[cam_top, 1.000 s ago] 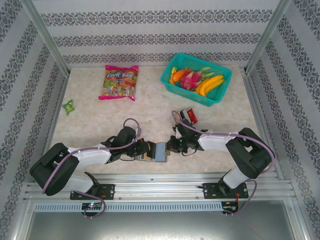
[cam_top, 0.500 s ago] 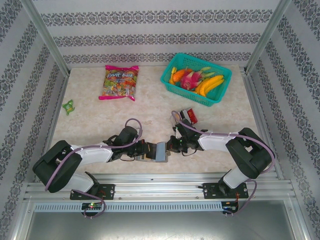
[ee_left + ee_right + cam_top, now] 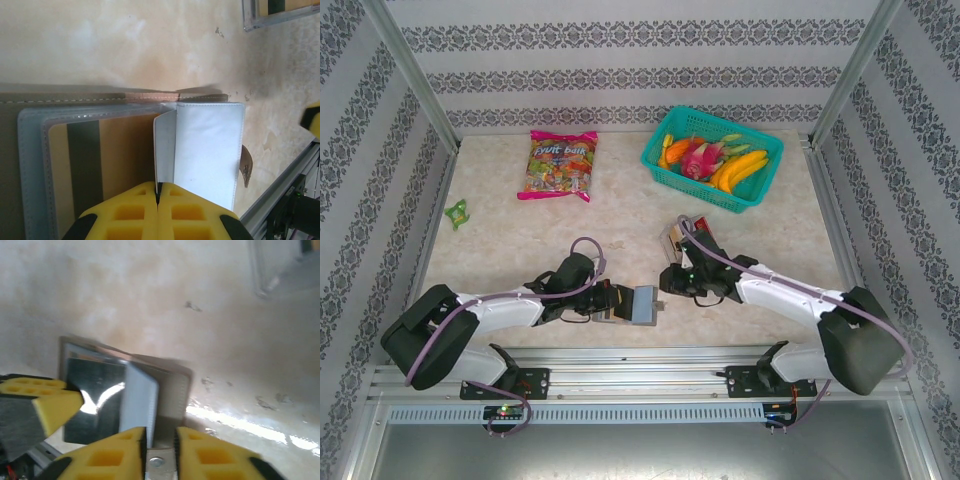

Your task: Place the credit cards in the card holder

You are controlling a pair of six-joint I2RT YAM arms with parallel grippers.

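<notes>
One tan card [image 3: 117,165] with a dark stripe already sits inside the card holder [image 3: 642,304], which lies open at the near edge of the bench [image 3: 520,250], with the left hand [image 3: 618,300] clamped on its pale inner panel [image 3: 205,150]. Just beyond, the right hand [image 3: 667,283], shut against the holder a second ago, has drawn back with its jaws slightly parted and empty. We judge that the remaining credit cards [image 3: 706,238], farther back, are still to be loaded.
</notes>
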